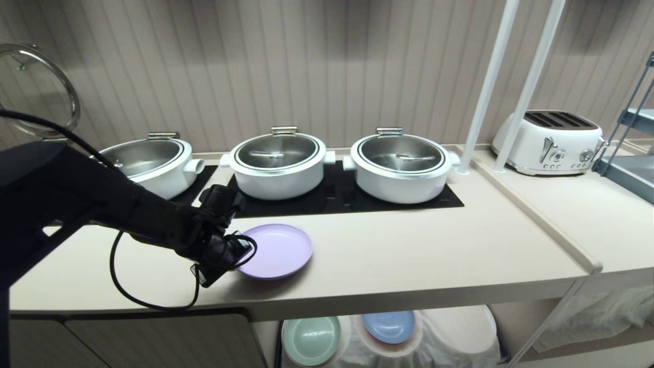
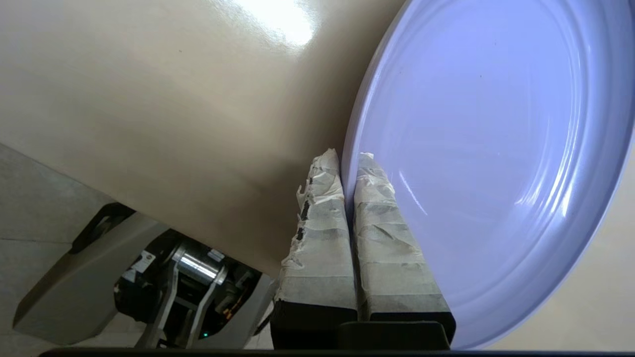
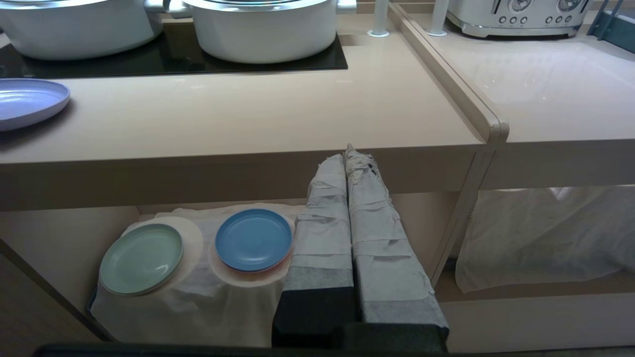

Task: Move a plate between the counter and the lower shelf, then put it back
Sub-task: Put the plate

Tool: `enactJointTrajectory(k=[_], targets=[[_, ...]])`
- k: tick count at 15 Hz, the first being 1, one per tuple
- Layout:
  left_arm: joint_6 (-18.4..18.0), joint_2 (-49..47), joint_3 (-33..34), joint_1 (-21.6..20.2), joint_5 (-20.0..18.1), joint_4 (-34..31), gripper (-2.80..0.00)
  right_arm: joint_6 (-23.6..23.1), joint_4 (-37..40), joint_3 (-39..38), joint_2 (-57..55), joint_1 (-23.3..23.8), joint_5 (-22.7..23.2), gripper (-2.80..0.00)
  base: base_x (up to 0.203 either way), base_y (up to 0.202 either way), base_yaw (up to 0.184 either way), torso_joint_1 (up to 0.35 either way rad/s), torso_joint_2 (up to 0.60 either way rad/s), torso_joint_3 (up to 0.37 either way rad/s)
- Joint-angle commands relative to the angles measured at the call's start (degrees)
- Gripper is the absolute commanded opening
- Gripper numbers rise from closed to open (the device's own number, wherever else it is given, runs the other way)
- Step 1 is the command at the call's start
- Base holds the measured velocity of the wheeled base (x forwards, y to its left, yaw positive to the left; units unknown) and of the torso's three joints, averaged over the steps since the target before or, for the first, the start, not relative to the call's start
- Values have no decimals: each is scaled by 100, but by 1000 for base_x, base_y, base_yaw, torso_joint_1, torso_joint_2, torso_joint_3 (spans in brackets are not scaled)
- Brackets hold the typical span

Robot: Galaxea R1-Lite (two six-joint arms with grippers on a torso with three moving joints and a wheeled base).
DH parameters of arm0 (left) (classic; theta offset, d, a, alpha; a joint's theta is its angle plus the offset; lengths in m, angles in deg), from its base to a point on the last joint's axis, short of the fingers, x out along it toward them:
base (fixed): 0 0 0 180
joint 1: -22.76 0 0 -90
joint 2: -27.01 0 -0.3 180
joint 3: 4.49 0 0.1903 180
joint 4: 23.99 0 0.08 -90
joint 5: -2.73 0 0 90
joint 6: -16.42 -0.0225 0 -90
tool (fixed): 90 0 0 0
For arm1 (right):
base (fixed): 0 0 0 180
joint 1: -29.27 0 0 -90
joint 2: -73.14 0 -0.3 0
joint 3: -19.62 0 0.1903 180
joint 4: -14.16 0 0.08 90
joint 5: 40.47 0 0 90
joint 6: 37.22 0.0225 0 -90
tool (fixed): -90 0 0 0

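The lilac plate [image 1: 281,250] is low over the beige counter [image 1: 409,255], in front of the black hob; I cannot tell whether it rests there or hovers. My left gripper [image 1: 240,251] is shut on its near-left rim. In the left wrist view the taped fingers [image 2: 322,218] pinch the plate [image 2: 496,148] rim between them, above the counter [image 2: 173,124]. My right gripper [image 3: 349,156] is shut and holds nothing; it hangs in front of the counter's edge. Below is the lower shelf [image 3: 198,302] with its white cloth. The plate [image 3: 27,101] also shows at the counter's left in the right wrist view.
Three white pots [image 1: 278,166] stand on the hob behind the plate. A mint-green plate [image 3: 141,258] and a blue plate [image 3: 253,239] lie on the shelf's cloth humps. A white toaster [image 1: 549,135] sits on the adjoining top, past two white poles [image 1: 490,87].
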Motion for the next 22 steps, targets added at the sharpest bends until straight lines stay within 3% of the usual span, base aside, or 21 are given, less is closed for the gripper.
enactJointTrajectory(k=[1,8,22], targets=[[129,-91,-3,110,15,121,-280,4,0,0,0,0,1,-280,0,0,0,0,0,0],[185,-219,-90,432,10,221,-280,-4,0,0,0,0,1,-280,0,0,0,0,0,0],[176,-422,-284,459,10,221,-280,4,0,0,0,0,1,-280,0,0,0,0,0,0]])
